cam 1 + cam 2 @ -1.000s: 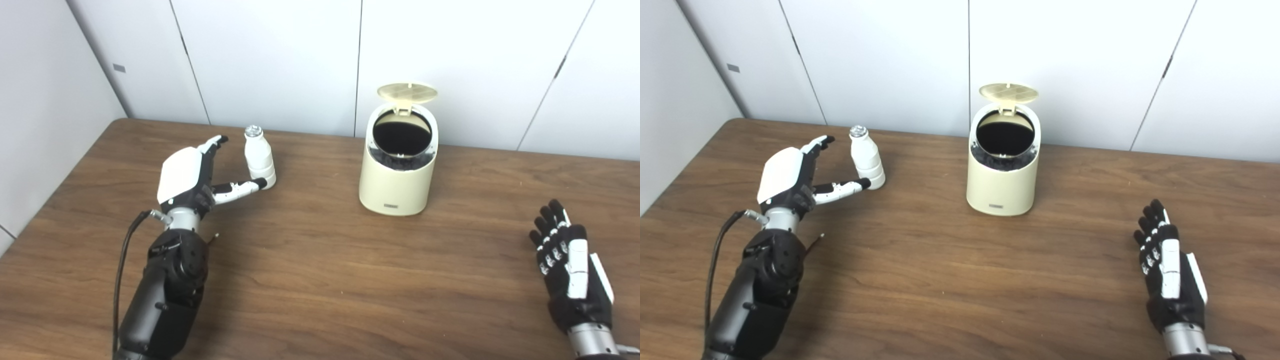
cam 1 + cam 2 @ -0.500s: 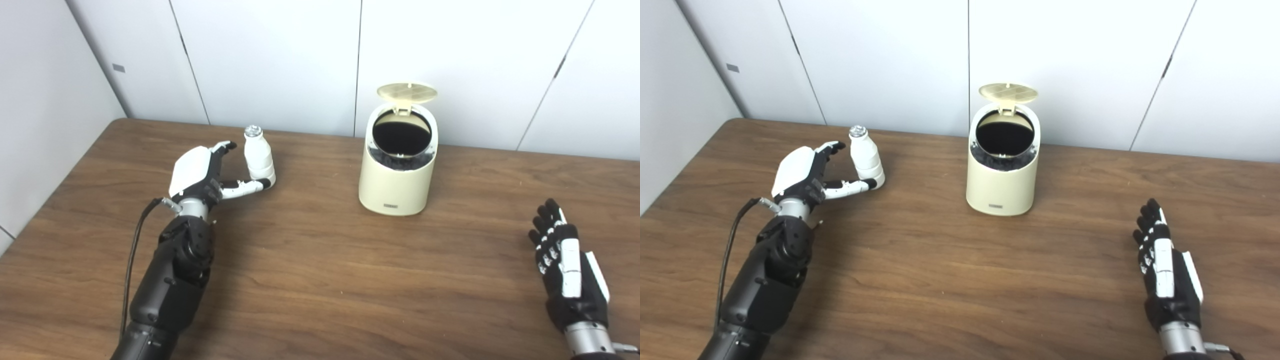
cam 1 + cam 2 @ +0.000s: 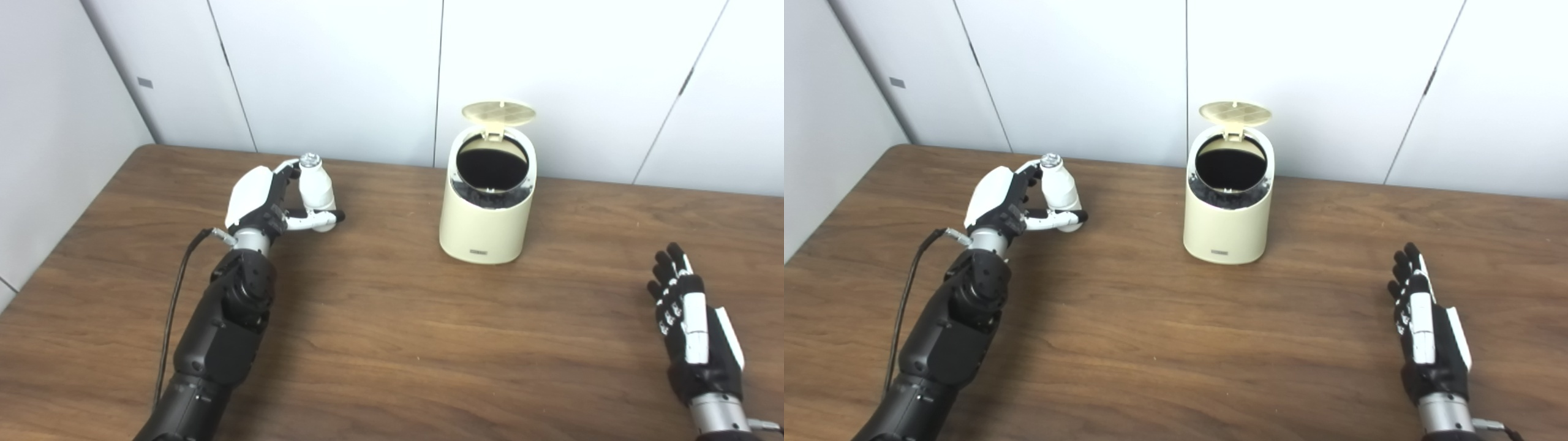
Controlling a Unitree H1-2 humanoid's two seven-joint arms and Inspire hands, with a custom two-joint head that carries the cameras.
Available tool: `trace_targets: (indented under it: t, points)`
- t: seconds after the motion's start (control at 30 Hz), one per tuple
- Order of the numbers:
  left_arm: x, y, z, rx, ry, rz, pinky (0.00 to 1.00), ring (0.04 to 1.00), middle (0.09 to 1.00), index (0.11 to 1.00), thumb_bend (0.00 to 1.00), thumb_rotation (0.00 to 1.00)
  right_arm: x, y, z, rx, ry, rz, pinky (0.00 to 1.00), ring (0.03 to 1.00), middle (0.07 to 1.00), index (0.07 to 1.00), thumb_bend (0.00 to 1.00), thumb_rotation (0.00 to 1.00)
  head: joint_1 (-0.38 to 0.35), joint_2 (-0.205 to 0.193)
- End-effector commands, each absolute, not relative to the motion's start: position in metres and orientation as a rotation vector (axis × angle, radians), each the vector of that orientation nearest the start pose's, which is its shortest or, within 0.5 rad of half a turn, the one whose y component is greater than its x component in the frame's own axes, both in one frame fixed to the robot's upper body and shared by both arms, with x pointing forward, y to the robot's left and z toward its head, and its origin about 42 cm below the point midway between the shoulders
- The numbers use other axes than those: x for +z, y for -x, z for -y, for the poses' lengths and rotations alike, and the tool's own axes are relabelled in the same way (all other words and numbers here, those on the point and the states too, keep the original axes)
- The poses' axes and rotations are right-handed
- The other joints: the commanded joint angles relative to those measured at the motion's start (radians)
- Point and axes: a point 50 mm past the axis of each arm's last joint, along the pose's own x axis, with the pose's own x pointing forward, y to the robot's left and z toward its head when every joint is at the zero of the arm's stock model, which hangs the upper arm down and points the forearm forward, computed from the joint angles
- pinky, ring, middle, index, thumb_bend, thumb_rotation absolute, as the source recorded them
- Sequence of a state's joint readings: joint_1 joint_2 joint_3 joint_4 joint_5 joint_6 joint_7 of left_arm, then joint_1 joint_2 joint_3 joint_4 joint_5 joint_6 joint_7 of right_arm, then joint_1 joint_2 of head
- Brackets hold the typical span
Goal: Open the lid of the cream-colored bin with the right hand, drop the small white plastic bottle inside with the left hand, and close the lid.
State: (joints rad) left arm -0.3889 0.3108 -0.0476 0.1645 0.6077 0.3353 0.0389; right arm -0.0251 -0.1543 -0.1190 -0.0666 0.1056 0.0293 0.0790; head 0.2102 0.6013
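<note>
Reaching around the small white bottle (image 3: 316,190) at the far left of the table (image 3: 392,343), with the left hand (image 3: 264,199) spread: thumb lying across the near side of the base, fingers (image 3: 288,171) up by the neck and cap on the left. Not yet clamped, as far as can be judged; whether thumb or fingers actually touch cannot be told from these views. Bottle upright on the wood, well apart from the cream-colored bin (image 3: 488,208), which stands to the right near the far wall with its lid (image 3: 498,114) hinged up and the dark mouth exposed.

To do the grasp well: close evenly from both sides around the wider lower body rather than the tapered neck, so the light plastic neither tips nor squirts out; keep the thumb low and opposed to the fingers; lift straight up before carrying right toward the open mouth.

Right hand (image 3: 695,331) parked at the near right, fingers straight and close together, holding nothing, well clear of the bin.

Against a second ago: left hand further forward and to the right, from beside the bottle with only the thumb tip at its base to wrapped about it, fingers now at the cap. Bottle and bin unmoved, lid unchanged, right hand nearly where it was.
</note>
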Motion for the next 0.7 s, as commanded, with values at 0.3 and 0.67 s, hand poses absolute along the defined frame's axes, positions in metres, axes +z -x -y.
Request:
trace_targets:
  t: [0.3,0.67]
  points:
    - [0.2133,-0.4198,-0.2963,0.230,-0.910,0.060,0.67,0.790,0.819,0.869,0.93,0.33,0.1387,-0.2970,0.2842,-0.030,0.058,0.126,1.00,1.000,0.974,1.000,0.61,1.00,-0.001,0.010]
    - [0.2082,-0.4185,-0.2968,0.285,-0.828,0.152,0.51,0.605,0.679,0.735,0.90,0.13,0.1388,-0.2972,0.2860,-0.028,0.054,0.133,1.00,1.000,0.973,1.000,0.59,1.00,-0.002,0.012]
